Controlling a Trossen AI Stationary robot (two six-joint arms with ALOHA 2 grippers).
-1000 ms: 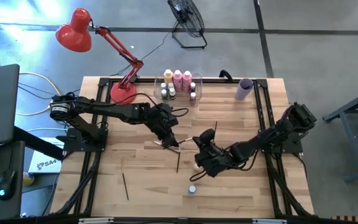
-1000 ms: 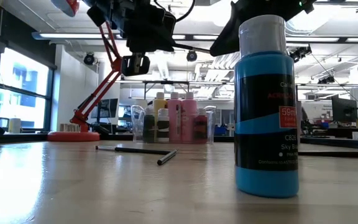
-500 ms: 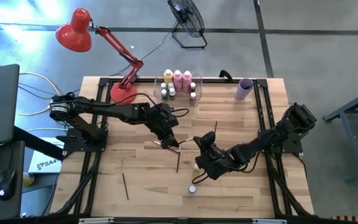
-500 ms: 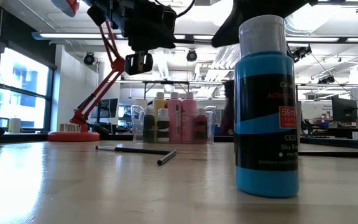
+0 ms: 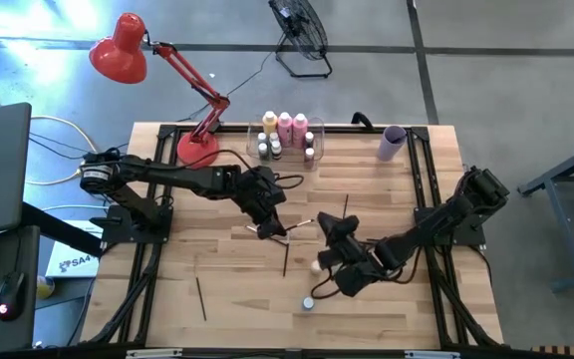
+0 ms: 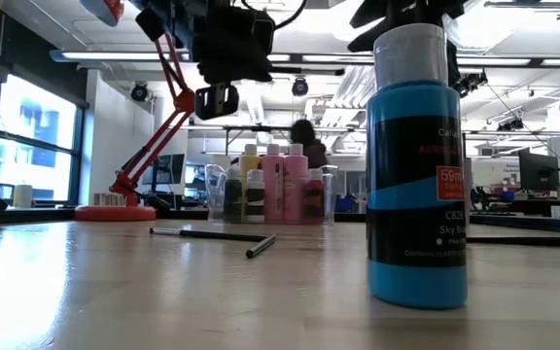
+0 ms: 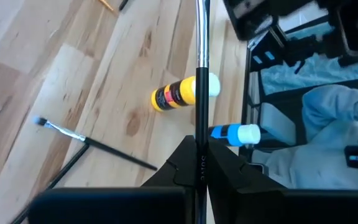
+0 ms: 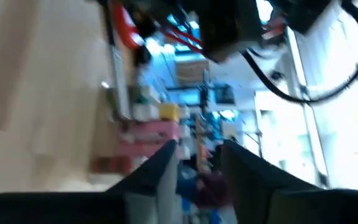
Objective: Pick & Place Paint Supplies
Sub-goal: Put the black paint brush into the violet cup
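Left gripper (image 5: 272, 225) at mid-bench, clenched on a thin paintbrush (image 7: 200, 74) that runs straight out between its fingers; in the high view the brush pokes out the right side of the gripper, raised off the wood. Right gripper (image 5: 339, 261) sits just right of centre, fingers (image 8: 160, 171) parted with a gap between them, nothing seen in it. Small yellow bottle (image 7: 184, 93) with white cap stands upright on the bench just beside the right gripper; blue bottle (image 6: 417, 165) stands upright near the front edge, white cap up, close to the low camera. Another loose brush (image 5: 286, 259) lies on the wood between the two grippers, one more brush (image 5: 201, 298) near the front left, another (image 5: 346, 205) behind the right gripper. Clear bin (image 5: 288, 140) at the back edge holds pink and yellow-orange tall bottles (image 5: 285, 126) plus several tiny white-capped ones, all upright. Lilac cup (image 5: 392, 142) lies at the back right. Red desk lamp (image 5: 177, 85) at back left corner. A person (image 6: 306, 144) shows in the room far behind the bin.
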